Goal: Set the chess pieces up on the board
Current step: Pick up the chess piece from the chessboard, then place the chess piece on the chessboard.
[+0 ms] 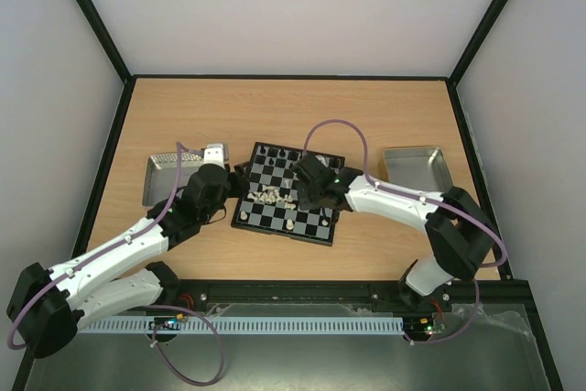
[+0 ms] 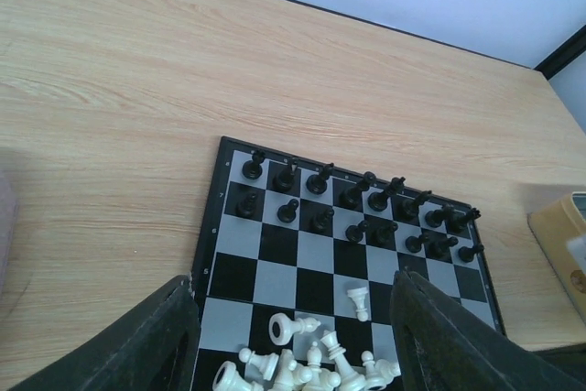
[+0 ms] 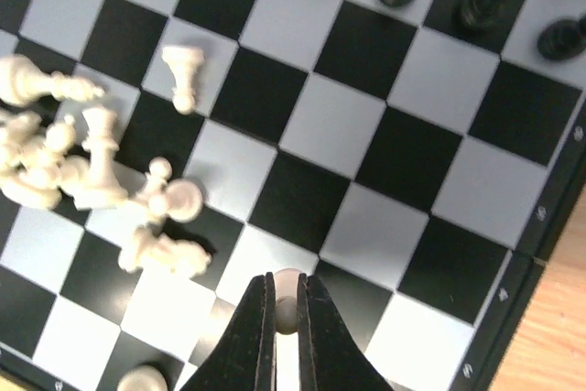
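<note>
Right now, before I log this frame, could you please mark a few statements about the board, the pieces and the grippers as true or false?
1. The right gripper is shut on a cream-white piece. True.
2. The black pieces lie in a heap at mid-board. False: they stand in the two far rows of the board. It is the white pieces that are heaped.
3. The left gripper is open and holds nothing. True.
4. Both metal trays sit to the left of the board. False: the left tray and the right tray flank it, one on each side.
</note>
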You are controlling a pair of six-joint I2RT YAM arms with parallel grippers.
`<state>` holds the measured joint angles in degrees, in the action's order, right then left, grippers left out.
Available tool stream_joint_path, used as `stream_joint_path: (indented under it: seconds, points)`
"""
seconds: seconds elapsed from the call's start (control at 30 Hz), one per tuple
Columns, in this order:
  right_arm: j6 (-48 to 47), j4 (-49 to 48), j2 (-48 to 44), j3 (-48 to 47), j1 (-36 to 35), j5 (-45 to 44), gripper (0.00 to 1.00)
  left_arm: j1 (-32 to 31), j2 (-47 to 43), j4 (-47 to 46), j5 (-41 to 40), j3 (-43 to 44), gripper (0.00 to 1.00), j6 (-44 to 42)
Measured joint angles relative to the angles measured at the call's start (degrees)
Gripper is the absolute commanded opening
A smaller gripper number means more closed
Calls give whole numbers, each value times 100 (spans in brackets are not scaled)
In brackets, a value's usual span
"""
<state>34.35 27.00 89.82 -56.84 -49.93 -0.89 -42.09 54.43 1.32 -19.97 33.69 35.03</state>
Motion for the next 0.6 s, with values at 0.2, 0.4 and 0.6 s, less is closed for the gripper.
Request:
stream_joint_path:
  seconds: [0.2, 0.4, 0.6]
  points:
    - [175, 149, -350, 426, -72, 142, 2, 0, -4, 87, -98, 0, 60, -22]
    - [317, 168, -350, 629, -240, 245, 2, 0, -7, 90, -160, 0, 60, -33]
    - [345, 168, -343, 634, -315, 243, 2, 0, -7, 87, -173, 0, 60, -44]
